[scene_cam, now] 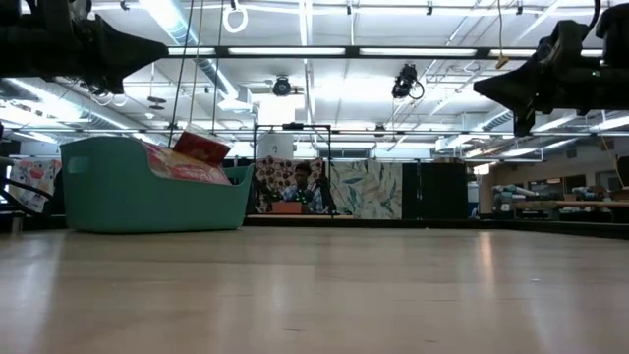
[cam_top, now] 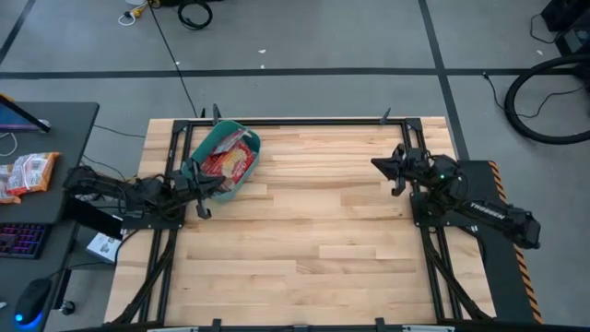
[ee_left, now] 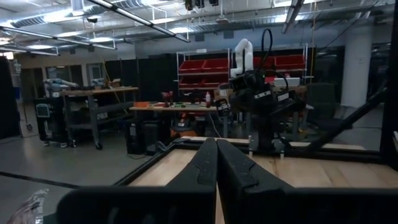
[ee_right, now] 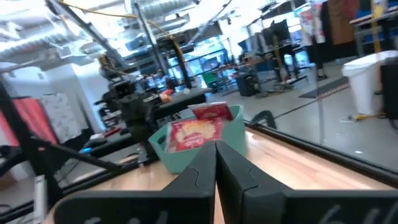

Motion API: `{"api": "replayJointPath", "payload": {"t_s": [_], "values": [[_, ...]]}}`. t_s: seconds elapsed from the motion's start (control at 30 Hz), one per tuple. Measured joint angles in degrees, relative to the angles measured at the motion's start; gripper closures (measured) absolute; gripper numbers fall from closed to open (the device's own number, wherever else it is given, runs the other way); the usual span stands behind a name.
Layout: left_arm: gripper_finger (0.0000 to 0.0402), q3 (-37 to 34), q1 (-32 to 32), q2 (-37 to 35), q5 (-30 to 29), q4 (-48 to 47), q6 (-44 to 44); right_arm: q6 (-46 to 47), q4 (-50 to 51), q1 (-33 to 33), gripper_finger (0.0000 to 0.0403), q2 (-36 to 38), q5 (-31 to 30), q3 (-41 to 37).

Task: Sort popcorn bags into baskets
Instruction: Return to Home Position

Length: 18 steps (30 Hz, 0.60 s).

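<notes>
The teal basket (cam_top: 224,159) sits at the table's far left with several red popcorn bags (cam_top: 229,159) piled in it; in the low view the basket (scene_cam: 147,187) shows bags (scene_cam: 197,155) sticking above its rim. In the right wrist view the basket (ee_right: 193,140) stands ahead with bags (ee_right: 198,132) leaning in it. My left gripper (cam_top: 205,192) hovers shut by the basket's near side, its fingers (ee_left: 216,163) closed together. My right gripper (cam_top: 385,168) hangs shut above the table's far right, fingers (ee_right: 216,163) together.
A side desk left of the table carries an orange-white packet (cam_top: 28,173) and a keyboard (cam_top: 20,238). Black frame rails (cam_top: 304,120) run along the table's far edge. Bare wood (cam_top: 313,231) spreads between the two arms.
</notes>
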<state>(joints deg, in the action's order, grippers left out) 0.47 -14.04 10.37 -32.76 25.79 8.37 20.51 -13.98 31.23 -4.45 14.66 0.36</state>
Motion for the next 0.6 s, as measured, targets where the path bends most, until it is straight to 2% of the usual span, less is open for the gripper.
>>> {"api": "replayJointPath", "payload": {"t_s": [0.1,0.27,0.47,0.6], "values": [[0.0399,0.00,0.00,0.00,0.16,0.01,0.86,-0.42,-0.47,-2.90,0.0394,0.00,-0.33,0.00],[0.0398,-0.02,0.00,0.00,1.56,-0.60,1.25,-2.35,-0.39,-8.91,0.0392,0.00,-7.47,0.00],[0.0398,-0.04,0.00,0.09,1.56,-0.88,3.25,-5.86,2.10,-12.86,0.0388,-0.03,-3.60,0.00],[0.0398,-0.04,0.00,0.09,-0.11,-2.05,1.24,-8.60,7.88,-13.23,0.0388,-0.04,-5.90,0.00]]}}
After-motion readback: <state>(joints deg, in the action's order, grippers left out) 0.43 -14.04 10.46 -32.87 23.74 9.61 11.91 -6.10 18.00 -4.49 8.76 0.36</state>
